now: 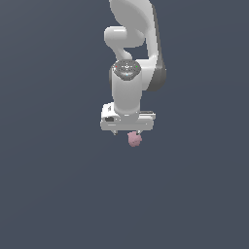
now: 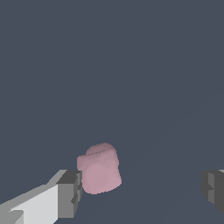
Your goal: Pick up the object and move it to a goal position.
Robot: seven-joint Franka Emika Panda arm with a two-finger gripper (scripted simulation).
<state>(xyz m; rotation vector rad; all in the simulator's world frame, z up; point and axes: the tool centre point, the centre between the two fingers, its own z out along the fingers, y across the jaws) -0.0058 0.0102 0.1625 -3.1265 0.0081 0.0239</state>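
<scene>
While the white arm (image 1: 131, 63) is seen pointing straight down in the exterior view, the gripper (image 1: 128, 133) is held directly above the object (image 1: 134, 139), a small pink, rounded, slightly lumpy blob that shows just under the gripper's flat white body, a little toward the exterior view's right of its middle. Only short dark finger stubs are made out beneath that body in this view, so the spread of the jaws cannot be judged from it. In the wrist view the jaws are shown wide apart: one grey fingertip (image 2: 70, 192) is seen on one side of the picture and the other fingertip (image 2: 214, 189) far across on the opposite side, with a broad gap of bare floor between them. The object (image 2: 99, 170) is seen lying inside that gap but well off its middle, just beside the first fingertip; whether it is touched by that pad cannot be told, and it is well apart from the second one. Nothing is clamped between the pads. The object appears to be resting on the plain dark grey floor (image 1: 58, 194), which fills both views
</scene>
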